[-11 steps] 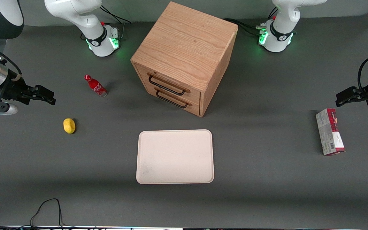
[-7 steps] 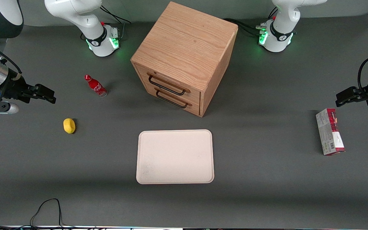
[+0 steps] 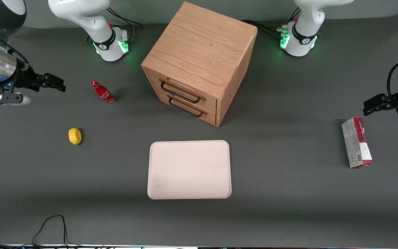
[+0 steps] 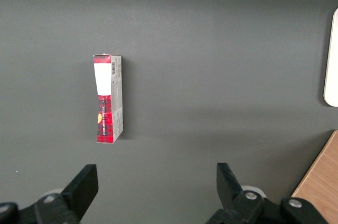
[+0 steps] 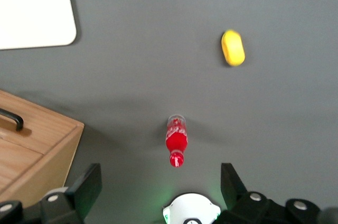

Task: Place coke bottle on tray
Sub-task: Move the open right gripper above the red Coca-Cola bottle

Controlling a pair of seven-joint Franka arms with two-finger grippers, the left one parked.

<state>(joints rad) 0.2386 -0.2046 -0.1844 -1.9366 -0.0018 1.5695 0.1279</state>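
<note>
The coke bottle (image 3: 103, 92), slim and red with a red cap and clear base, stands upright on the grey table between the wooden cabinet and the working arm's end. It also shows in the right wrist view (image 5: 176, 141). The cream-beige tray (image 3: 189, 169) lies flat, nearer the front camera than the cabinet; one corner of it shows in the right wrist view (image 5: 37, 12). My gripper (image 3: 60, 85) hovers above the table toward the working arm's end, apart from the bottle, open and empty; its fingers (image 5: 90, 184) stand wide apart.
A wooden two-drawer cabinet (image 3: 199, 62) stands at mid-table. A small yellow object (image 3: 75, 136) lies nearer the front camera than the bottle. A red-and-grey carton (image 3: 357, 147) lies toward the parked arm's end. The arm's base (image 3: 111, 43) stands farther from the front camera than the bottle.
My gripper has moved away from the front camera and slightly toward the bottle. The bottle, tray and other things have not moved.
</note>
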